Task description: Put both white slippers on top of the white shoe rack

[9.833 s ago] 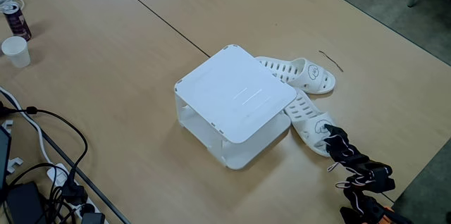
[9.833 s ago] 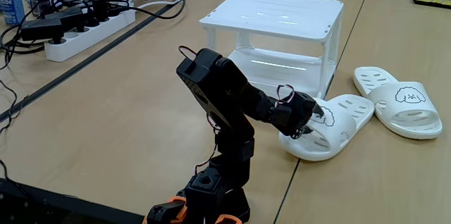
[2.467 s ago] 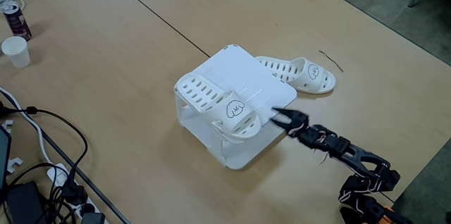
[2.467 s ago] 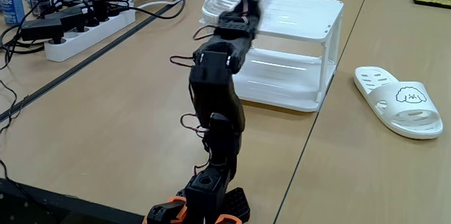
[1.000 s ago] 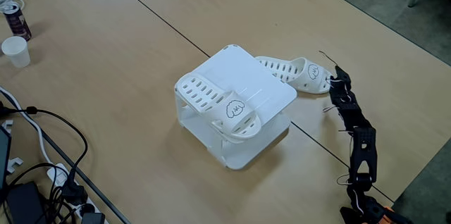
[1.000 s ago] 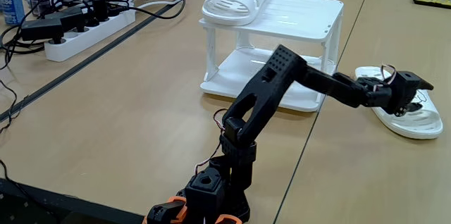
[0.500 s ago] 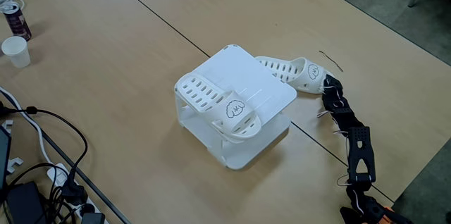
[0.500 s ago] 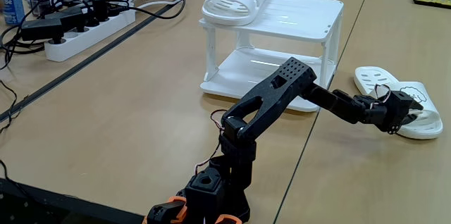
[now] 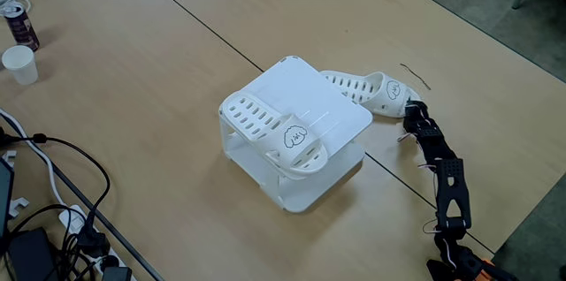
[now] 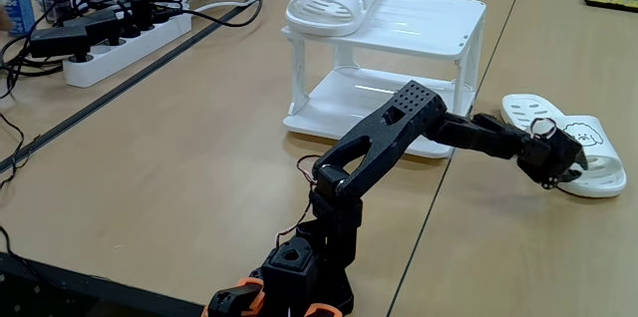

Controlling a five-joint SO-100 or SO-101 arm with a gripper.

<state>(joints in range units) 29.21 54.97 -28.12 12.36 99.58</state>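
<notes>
One white slipper (image 9: 272, 132) lies on the flat top of the white shoe rack (image 9: 332, 109), at its left part, and overhangs the rack's corner (image 10: 329, 0). The other white slipper (image 9: 367, 89) lies on the table to the right of the rack (image 10: 419, 28), sole down, its cartoon face up (image 10: 583, 138). My gripper (image 9: 410, 107) is stretched out low over the table and sits at this slipper's strap end (image 10: 560, 159). Its dark fingers look slightly open around the strap's edge, with nothing lifted.
A power strip (image 10: 120, 43) with tangled cables lies left of the rack. A paper cup (image 9: 19, 64) and a can (image 9: 18, 20) stand at the far left. More cables (image 9: 53, 219) crowd the lower left. The table's edge (image 9: 531, 219) runs close behind my arm.
My arm swung from above the table slipper down to its strap end. The slipper on the rack was moved there from the table.
</notes>
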